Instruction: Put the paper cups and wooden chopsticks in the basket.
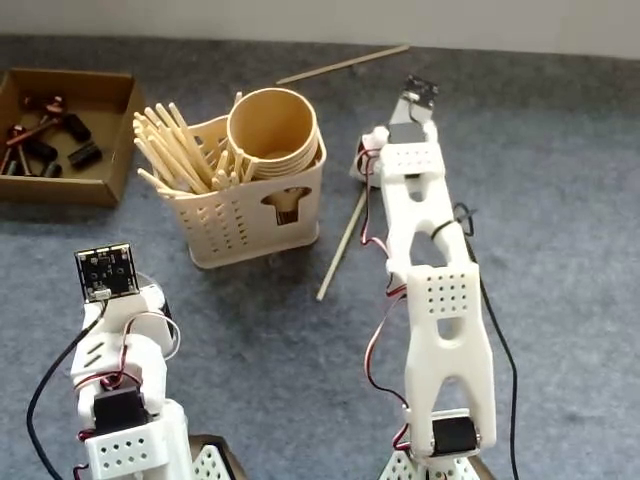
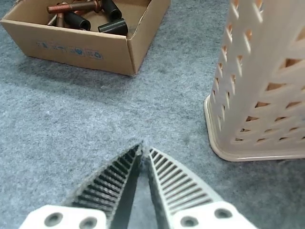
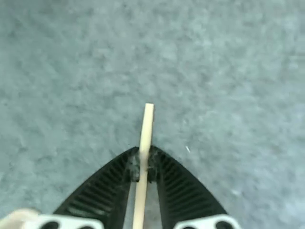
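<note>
- The right hand (image 3: 141,160) is clamped on one wooden chopstick (image 3: 147,125), which slants over the grey bench (image 1: 560,150) just beside the basket (image 1: 250,230).
- The left hand (image 2: 143,151) has its tips together and holds nothing. It is low over the bench, near the basket and the cardboard box (image 2: 86,47).
- Stacked paper cups (image 1: 272,125) and a chopstick bundle (image 1: 175,150) stand in the basket.
- Another chopstick (image 1: 343,63) lies beyond the basket.

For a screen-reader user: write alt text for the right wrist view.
The right gripper is shut on a wooden chopstick, whose pale end sticks out past the black ribbed fingers. Behind them lies the grey table surface.
</note>
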Tool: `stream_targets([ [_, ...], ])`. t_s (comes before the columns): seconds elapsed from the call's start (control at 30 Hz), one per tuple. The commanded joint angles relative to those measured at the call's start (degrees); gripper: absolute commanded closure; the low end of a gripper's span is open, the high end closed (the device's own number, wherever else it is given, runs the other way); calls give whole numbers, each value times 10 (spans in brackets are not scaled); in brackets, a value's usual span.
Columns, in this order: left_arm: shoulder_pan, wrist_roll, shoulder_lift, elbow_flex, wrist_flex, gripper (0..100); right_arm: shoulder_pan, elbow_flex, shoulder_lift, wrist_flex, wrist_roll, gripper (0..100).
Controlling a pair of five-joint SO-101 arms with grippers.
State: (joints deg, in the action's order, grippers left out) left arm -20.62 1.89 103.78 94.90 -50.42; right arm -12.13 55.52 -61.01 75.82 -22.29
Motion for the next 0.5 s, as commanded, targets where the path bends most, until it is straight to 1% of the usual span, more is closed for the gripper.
stream_targets([
  [0.0, -6, 1, 2, -1, 17, 992, 21, 20, 12, 56, 55, 990],
  [0.13, -6, 1, 2, -1, 17, 992, 22, 66, 20, 125, 98, 991],
  [0.37, -5, 1, 2, -1, 17, 992, 35, 188, 15, 245, 102, 991],
  [0.47, -4, 1, 2, -1, 17, 992, 47, 225, 20, 252, 102, 991],
])
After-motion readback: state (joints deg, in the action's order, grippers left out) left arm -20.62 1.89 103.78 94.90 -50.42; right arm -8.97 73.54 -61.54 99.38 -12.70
